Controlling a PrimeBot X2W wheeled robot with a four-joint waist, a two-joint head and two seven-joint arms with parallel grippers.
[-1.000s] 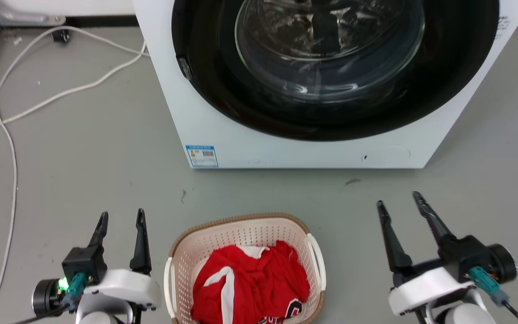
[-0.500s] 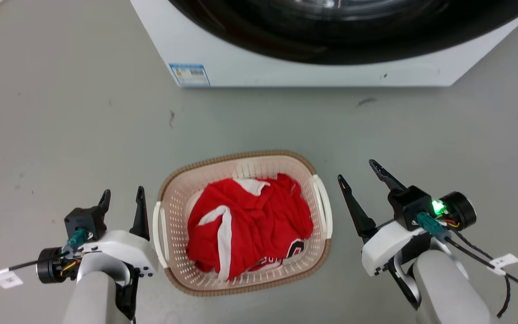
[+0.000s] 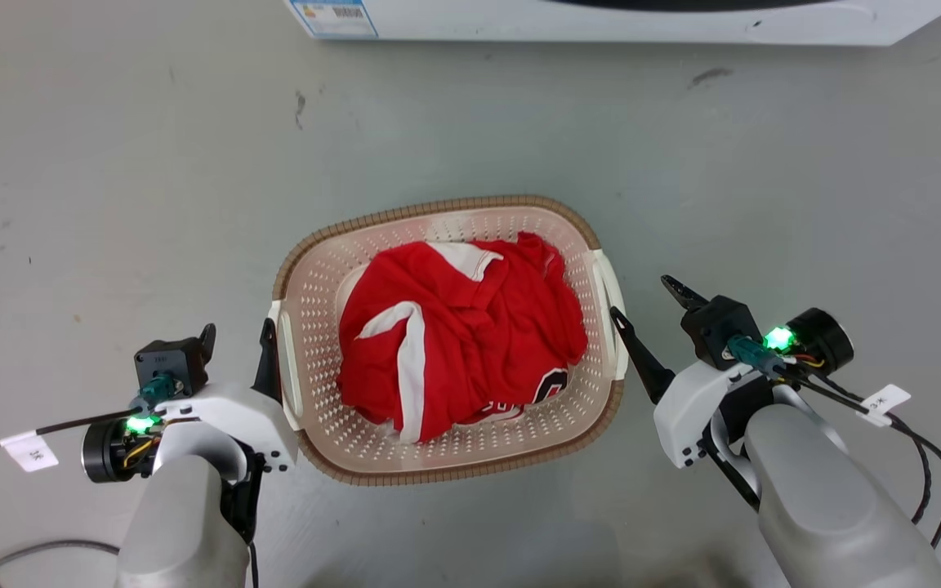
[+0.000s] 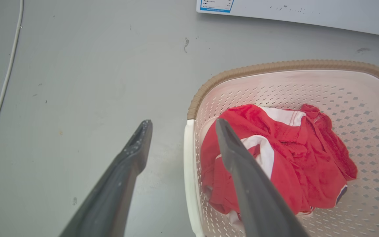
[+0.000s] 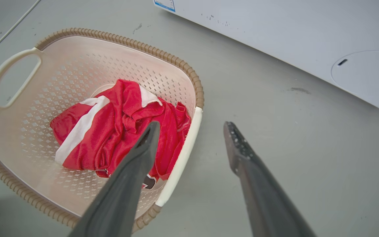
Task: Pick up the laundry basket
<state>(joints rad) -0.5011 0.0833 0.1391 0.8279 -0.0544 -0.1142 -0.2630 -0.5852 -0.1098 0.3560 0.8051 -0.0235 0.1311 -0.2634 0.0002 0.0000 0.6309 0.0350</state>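
The laundry basket [image 3: 438, 208] stands on the grey floor, cream with a brown rim, holding a crumpled red and white garment [image 3: 470, 327]. My left gripper [image 3: 238, 328] is open at the basket's left side, its inner finger close to the white left handle [image 3: 284, 359]. In the left wrist view that handle [image 4: 189, 171] runs between the two fingers of the left gripper [image 4: 183, 121]. My right gripper [image 3: 642, 296] is open at the right handle [image 3: 611, 302]. In the right wrist view the right gripper [image 5: 192, 124] straddles the handle [image 5: 183, 154], one finger over the basket [image 5: 117, 38].
The white washing machine's base [image 3: 601, 20] with a blue label [image 3: 333, 12] lies along the far edge, also in the right wrist view [image 5: 275, 33]. A white cable [image 4: 2, 95] runs along the floor to the left. Grey floor surrounds the basket.
The head camera has tilted down, so the washing machine has slid to the top edge. Both grippers have closed in on the basket's side handles, still open.
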